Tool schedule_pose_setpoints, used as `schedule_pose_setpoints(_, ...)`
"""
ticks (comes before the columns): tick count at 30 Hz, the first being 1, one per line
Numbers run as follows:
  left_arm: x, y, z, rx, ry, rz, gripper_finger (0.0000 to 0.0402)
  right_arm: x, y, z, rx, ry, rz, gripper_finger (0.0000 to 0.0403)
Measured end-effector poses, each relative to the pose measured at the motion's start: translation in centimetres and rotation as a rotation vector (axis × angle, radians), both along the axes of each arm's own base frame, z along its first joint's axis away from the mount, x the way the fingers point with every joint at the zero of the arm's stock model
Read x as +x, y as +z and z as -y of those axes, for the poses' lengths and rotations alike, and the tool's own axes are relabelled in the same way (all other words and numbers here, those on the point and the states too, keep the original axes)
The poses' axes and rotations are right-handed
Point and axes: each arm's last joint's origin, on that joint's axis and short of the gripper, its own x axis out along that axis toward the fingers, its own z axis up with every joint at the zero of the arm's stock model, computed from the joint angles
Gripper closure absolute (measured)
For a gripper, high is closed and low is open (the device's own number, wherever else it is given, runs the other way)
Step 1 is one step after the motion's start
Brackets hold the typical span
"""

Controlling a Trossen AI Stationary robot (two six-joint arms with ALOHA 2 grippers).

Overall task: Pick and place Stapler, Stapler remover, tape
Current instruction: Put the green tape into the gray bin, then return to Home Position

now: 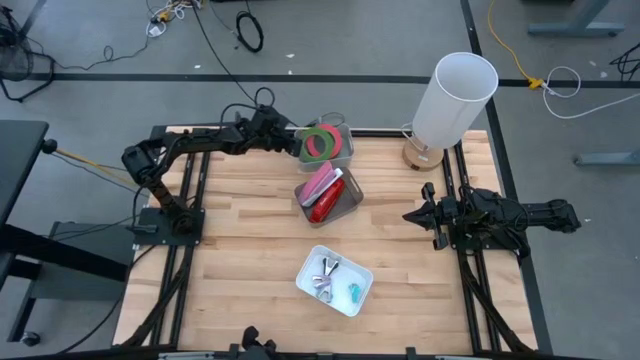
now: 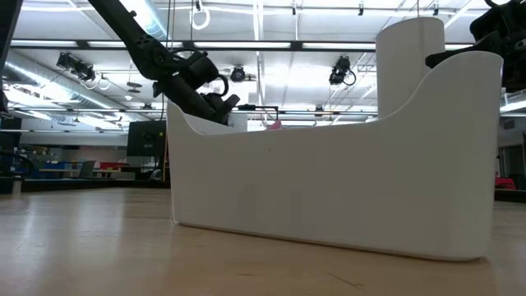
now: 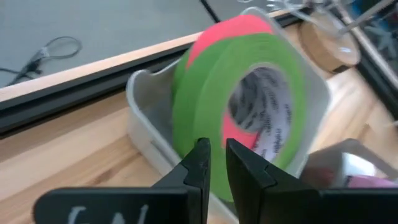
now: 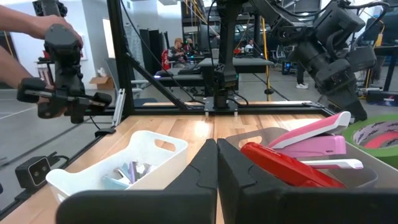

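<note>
From above, my left gripper point(image 1: 296, 141) sits at the bin point(image 1: 342, 133) holding the tape point(image 1: 320, 143). Left wrist: fingers nearly together, clamping nothing, just before the green roll point(image 3: 249, 118). It looks light, stiff and slick, so I'd pinch its rim. Right gripper point(image 1: 425, 215) waits shut.

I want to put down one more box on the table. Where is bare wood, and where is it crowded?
Bare wood lies along the left side, between the left arm's base and the white tray of staple removers, and between that tray and the right gripper. It is crowded at the far middle: the clear bin of green and red tape rolls, the bin of pink and red staplers, the left gripper.
</note>
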Motion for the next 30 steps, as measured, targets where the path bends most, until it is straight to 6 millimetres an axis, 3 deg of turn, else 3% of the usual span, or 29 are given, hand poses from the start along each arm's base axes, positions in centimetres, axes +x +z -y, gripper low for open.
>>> schedule_pose_setpoints(15,-0.2,0.0,0.2,0.0,0.031,-0.033,0.0349,0.0,0.0,0.0,0.0,0.0,0.0,0.0401)
schedule_pose_setpoints(30,1.7,4.4,-0.9,0.204,0.016,-0.021,0.0349,0.0,0.0,0.0,0.0,0.0,0.0,0.0401)
